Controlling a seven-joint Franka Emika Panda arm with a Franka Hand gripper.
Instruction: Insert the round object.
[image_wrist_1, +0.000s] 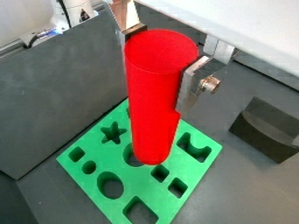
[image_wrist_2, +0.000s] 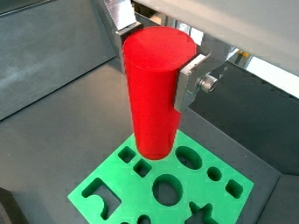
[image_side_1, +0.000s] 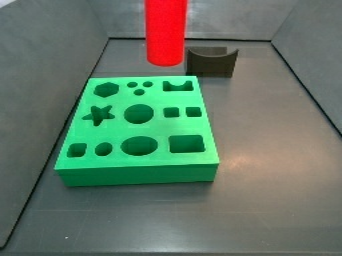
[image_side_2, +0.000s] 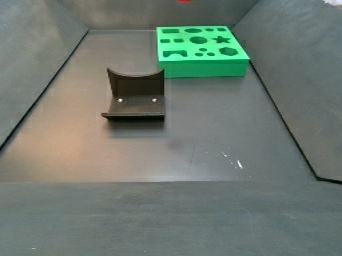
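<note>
The round object, a tall smooth bright red cylinder peg (image_wrist_1: 152, 105), is held upright in my gripper (image_wrist_1: 163, 57), whose silver fingers clamp its upper end from both sides. Both wrist views show this; the peg (image_wrist_2: 152, 105) and gripper (image_wrist_2: 158, 54) look the same from the opposite side. The peg's lower end hangs in the air above the green block (image_wrist_1: 103, 117) with several shaped holes. In a side view the peg (image_side_1: 164, 30) hangs over the far edge of the block (image_side_1: 134, 172), with the gripper out of frame. The block's large round hole (image_side_1: 139, 113) lies in its middle.
The dark fixture (image_side_1: 214, 60) with a curved notch stands on the floor beyond the block's far right corner. It also shows in a wrist view (image_wrist_1: 268, 127) and in a side view (image_side_2: 134, 95), where the green block (image_side_2: 203, 68) sits far back. Grey walls enclose the floor.
</note>
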